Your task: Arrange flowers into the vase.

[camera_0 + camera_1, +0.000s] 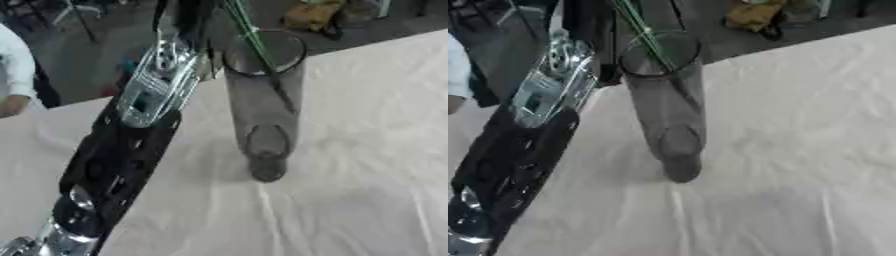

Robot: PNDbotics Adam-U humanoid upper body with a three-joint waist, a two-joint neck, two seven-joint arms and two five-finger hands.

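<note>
Tall smoky clear glass vase [264, 105] stands upright on white cloth-covered table [367, 165], near far edge. Thin green flower stems [249, 35] enter its mouth slantwise, tops out of view. Left hand [188, 20] high beside vase rim, mostly cut off by frame; cannot tell if fingers pinch stems. Right hand not visible. Judgement: stems light, bendy, easy to crush, so hold at middle. Vase fragile, tall, may tip if stems push rim.

Vase on table, arm to its left.
Tall clear glass vase [265, 107] stands on white-clothed table [367, 165]; thin green stem [254, 42] in it; black-and-silver left arm [131, 145] just left.
</note>
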